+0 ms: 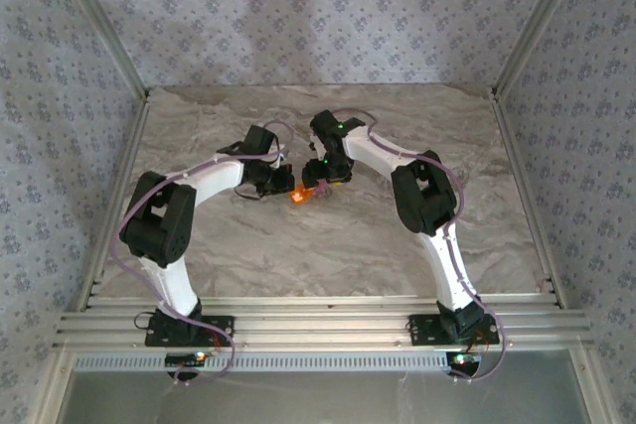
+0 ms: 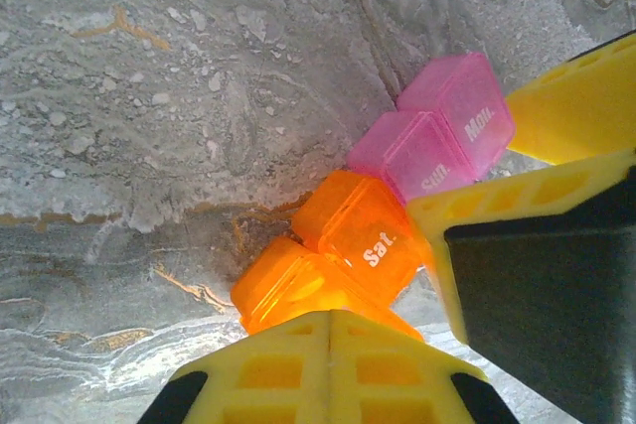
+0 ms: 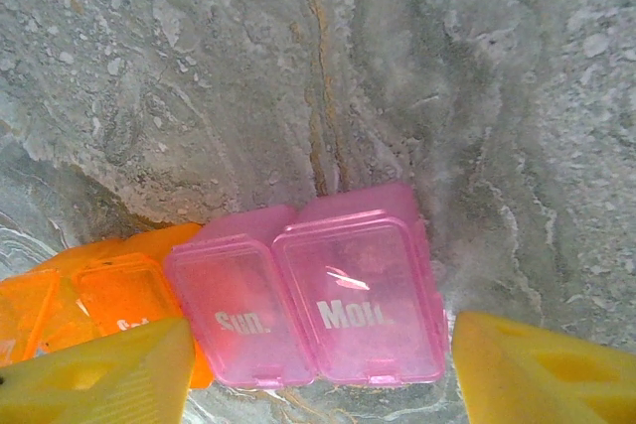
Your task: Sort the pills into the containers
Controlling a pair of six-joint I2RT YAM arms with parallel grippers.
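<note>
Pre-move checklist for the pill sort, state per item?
1. Left gripper shut, tips at the orange end of the translucent plastic compartment strip: ok.
2. Right gripper open, fingers either side of the pink Sun. compartment and pink Mon. compartment: ok.
3. Pink lids open for filling: both look closed, not ok.
4. Orange lids open: both look closed, not ok.
5. Pills located: cannot tell.
</note>
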